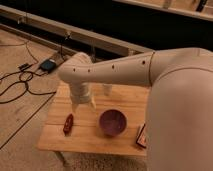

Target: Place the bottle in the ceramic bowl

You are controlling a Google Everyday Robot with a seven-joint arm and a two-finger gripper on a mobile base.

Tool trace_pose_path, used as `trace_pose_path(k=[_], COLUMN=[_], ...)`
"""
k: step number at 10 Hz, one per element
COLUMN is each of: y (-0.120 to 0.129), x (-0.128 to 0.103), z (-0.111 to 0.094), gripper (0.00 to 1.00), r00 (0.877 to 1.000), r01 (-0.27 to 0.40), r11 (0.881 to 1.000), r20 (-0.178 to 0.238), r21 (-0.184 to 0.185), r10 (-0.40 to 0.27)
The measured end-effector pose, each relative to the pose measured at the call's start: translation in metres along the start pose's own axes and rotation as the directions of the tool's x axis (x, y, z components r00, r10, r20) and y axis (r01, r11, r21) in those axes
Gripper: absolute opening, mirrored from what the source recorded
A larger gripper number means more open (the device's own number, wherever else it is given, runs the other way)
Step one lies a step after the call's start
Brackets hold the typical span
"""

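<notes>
The purple ceramic bowl (112,122) sits on the wooden table (90,142), right of centre, with nothing in it. My gripper (83,106) hangs from the white arm over the table's left half, to the left of the bowl and slightly behind it. Its two fingers (75,107) point down, spread apart, and bare wood shows between them. I cannot pick out the bottle. A pale upright thing (107,90) stands behind the bowl, half hidden by the arm, and I cannot tell what it is.
A small dark red object (68,124) lies on the table left of the bowl, just below the gripper. A flat red-and-white box (142,136) lies at the right edge. Cables and a small device (48,65) are on the floor to the left. A dark wall runs behind.
</notes>
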Motion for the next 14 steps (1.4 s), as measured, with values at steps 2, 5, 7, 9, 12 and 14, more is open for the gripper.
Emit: trace_pose_path(k=[2, 5, 7, 9, 12, 14], y=[0.000, 0.000, 0.000, 0.001, -0.022, -0.056], x=[0.000, 0.000, 0.000, 0.000, -0.011, -0.026], z=[0.000, 0.000, 0.000, 0.000, -0.008, -0.018], gripper=[0.65, 0.65, 0.65, 0.65, 0.65, 0.65], r00=[1.000, 1.000, 1.000, 1.000, 1.000, 1.000], r01=[0.000, 0.000, 0.000, 0.001, 0.026, -0.007], r11=[1.000, 1.000, 1.000, 1.000, 1.000, 1.000], r20=[0.000, 0.000, 0.000, 0.001, -0.009, 0.008], r21=[0.000, 0.000, 0.000, -0.001, 0.009, 0.014], r10=[0.000, 0.000, 0.000, -0.001, -0.026, 0.007])
